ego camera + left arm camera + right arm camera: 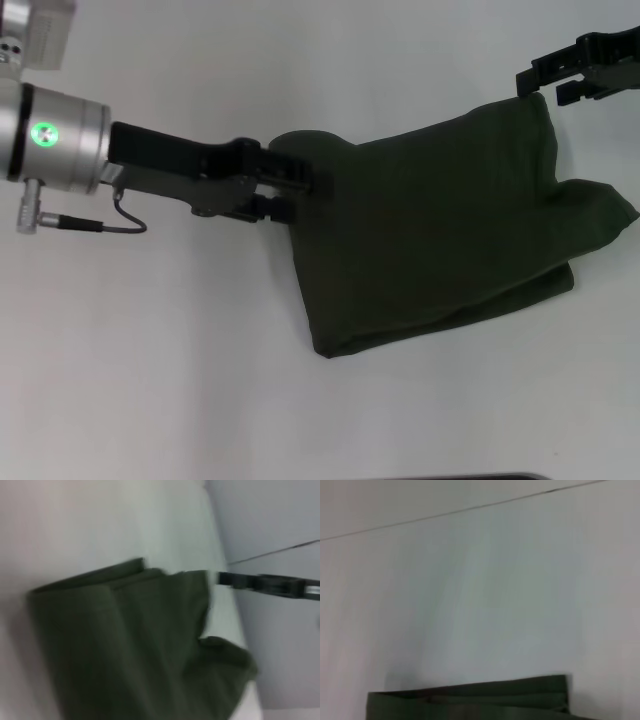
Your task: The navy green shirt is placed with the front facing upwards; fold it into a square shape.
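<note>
2 arms work over 1 white table (180,400), which fills nearly the whole head view and is much the biggest thing here. On it lies the olive green shirt (440,230), already folded into a thick, roughly 4-sided bundle that sits right of centre, its long axis slanting slightly up from left to right. No lettering or label shows; only plain dark olive cloth faces up. A loose flap pokes out at the bundle's 3 o'clock side, and the doubled fold edge runs along the 5 to 7 o'clock side. The left wrist view shows the same shirt (130,645) with layered edges stacked along one side, and the right wrist view catches just a strip of its folded edge (470,700) against the table (480,605).

Next in size, the left arm reaches in from 9 o'clock, silver cuff with a green light, black link beyond it. The left gripper (300,185) sits at the shirt's 10 o'clock corner, touching the cloth, its black fingers set against the dark fabric; they are apart, not pinched on the fold.

Smallest in view, the right gripper (548,88) hangs at the 1 o'clock corner, just beside the shirt's top corner, its jaws standing apart with nothing between them.
</note>
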Available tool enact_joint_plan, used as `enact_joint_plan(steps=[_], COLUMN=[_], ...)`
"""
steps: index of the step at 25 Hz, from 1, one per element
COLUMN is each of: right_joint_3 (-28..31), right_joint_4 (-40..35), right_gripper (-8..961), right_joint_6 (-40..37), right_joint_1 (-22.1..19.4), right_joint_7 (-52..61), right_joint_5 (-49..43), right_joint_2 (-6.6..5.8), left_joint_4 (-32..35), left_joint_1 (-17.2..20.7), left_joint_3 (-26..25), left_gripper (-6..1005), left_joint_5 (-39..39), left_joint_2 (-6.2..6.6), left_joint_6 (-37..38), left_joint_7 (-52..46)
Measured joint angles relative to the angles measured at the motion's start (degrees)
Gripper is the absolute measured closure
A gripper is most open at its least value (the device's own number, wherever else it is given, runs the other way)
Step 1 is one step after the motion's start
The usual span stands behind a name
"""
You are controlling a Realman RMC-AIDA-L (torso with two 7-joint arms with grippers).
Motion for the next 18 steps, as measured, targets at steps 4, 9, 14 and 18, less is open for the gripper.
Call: enact_joint_plan(steps=[4, 9, 14, 18], right_joint_3=[0.02, 0.05, 0.06, 0.14], right_joint_4=[-0.1, -0.12, 0.22, 0.28], right_gripper=[195, 194, 194, 194], right_joint_6=[-0.03, -0.06, -0.09, -0.09], right_joint_1=[-0.05, -0.5, -0.76, -1.06], right_joint_7=[0.0, 0.0, -0.05, -0.07], right_joint_5=[0.69, 1.0, 1.02, 1.02], right_joint_2=[-0.03, -0.21, -0.38, -0.47], left_joint_4=[0.74, 1.17, 1.21, 3.02], left_joint_1=[-0.06, 0.2, 0.28, -0.28], left_joint_3=[3.72, 5.06, 8.22, 9.04], left_gripper=[345, 348, 350, 352], left_joint_5=[2.68, 3.14, 6.06, 7.57], left_joint_2=[-0.8, -1.27, -1.55, -1.89], left_joint_6=[-5.2, -9.06, -12.54, -14.78], left_joint_7=[-1.97, -1.83, -3.24, -3.77])
